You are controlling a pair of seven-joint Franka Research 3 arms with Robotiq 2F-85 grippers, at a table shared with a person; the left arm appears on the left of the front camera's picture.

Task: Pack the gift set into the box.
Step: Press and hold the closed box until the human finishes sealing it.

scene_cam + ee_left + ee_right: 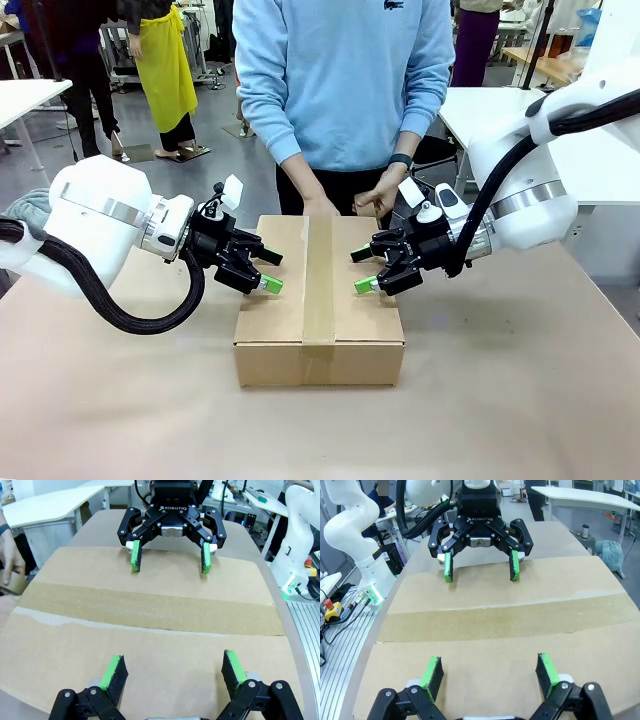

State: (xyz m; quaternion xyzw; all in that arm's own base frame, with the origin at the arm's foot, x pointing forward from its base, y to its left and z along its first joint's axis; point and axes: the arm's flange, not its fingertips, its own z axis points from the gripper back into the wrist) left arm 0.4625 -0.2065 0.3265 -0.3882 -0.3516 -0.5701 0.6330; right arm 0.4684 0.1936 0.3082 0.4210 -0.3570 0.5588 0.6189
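Front view: box (318, 300) was seen closed and taped on tabletop (520, 400); gift set judged inside, unseen. Left hand (265, 270) and right hand (362, 270) were spread wide, empty, over the flaps. Packing judged nearly complete.

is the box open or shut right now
Shut: the box has its top flaps folded flat, with a strip of brown tape along the centre seam. Both grippers, left and right, hover open over it.

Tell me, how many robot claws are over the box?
2. The left gripper is over the left half of the box, the right gripper over its right half, facing each other across the tape strip.
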